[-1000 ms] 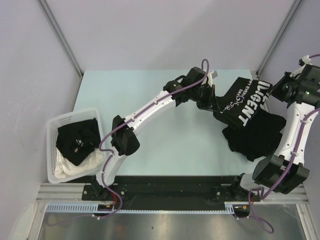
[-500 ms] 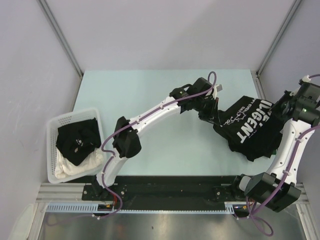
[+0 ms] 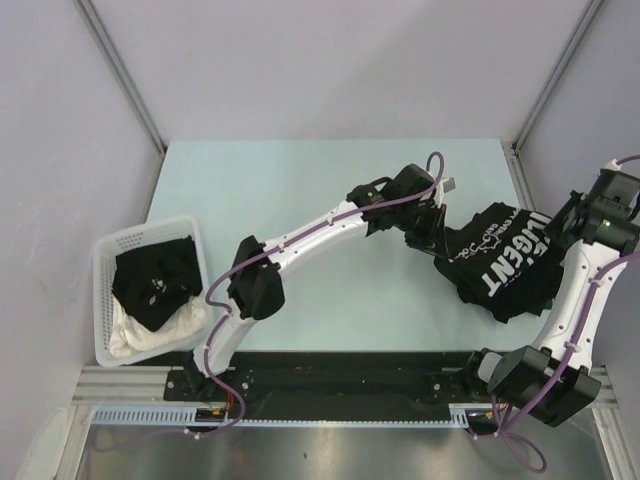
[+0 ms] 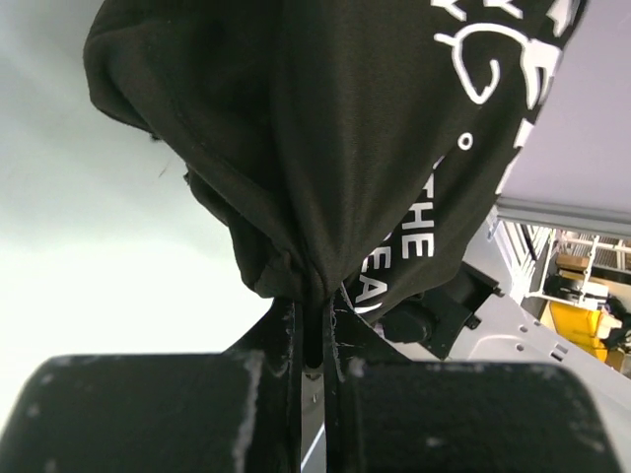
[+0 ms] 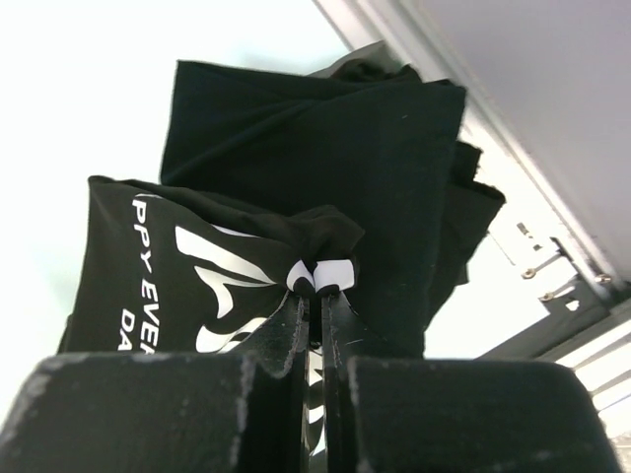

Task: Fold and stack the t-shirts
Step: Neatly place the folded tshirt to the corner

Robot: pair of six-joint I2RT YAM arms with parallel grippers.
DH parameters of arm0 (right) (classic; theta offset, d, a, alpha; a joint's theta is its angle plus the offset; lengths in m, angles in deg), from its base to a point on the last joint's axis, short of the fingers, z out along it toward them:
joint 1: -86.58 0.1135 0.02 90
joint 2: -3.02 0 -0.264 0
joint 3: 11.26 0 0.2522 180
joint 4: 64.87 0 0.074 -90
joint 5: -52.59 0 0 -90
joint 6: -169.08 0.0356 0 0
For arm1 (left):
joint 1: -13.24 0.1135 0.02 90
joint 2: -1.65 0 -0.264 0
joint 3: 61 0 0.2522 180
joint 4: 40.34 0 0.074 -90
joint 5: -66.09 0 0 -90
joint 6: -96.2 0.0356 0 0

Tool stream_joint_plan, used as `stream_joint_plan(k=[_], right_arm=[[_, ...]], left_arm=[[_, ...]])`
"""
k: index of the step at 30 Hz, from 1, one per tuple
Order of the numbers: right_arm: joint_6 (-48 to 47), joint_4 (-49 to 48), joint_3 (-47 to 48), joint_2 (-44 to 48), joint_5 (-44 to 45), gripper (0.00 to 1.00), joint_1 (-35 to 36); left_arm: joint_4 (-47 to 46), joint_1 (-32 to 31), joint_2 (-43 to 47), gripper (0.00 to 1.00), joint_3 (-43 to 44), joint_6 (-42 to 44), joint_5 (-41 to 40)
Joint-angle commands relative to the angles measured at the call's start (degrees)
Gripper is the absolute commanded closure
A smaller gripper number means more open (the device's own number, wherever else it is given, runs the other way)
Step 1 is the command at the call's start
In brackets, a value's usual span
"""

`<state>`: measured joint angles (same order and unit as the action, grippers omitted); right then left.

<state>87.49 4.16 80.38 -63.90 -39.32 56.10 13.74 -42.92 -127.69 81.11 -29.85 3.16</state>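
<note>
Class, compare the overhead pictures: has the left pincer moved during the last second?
Yes. The left pincer, shut on the t-shirt, has gone right, farther from the basket, and nearer the front edge of the table.

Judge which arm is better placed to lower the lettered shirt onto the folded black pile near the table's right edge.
Probably right. The right gripper, shut on the lettered shirt, faces the folded pile close up in its wrist view; the left gripper pinches the shirt's other end, its arm stretched across the table.
</note>
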Motion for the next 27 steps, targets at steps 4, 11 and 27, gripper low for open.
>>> stream_joint_plan(k=[4,11,27], right_arm=[[-1.99,-6.48,1.39,-0.76,6.74,1.0,-0.98],[-1.37,-8.33,1.83,-2.52,7.01,1.0,-2.74],[-0.76,-10.8,4.29,-6.12,6.31,1.0,-6.17]], left_arm=[[-8.05,-0.62,0.93,1.0,0.49,-1.65,-1.4],[-8.41,-0.79,-3.55,1.0,5.24,-3.23,-1.05],[-11.66,-1.32,-5.66,1.0,5.85,-4.29,0.09]])
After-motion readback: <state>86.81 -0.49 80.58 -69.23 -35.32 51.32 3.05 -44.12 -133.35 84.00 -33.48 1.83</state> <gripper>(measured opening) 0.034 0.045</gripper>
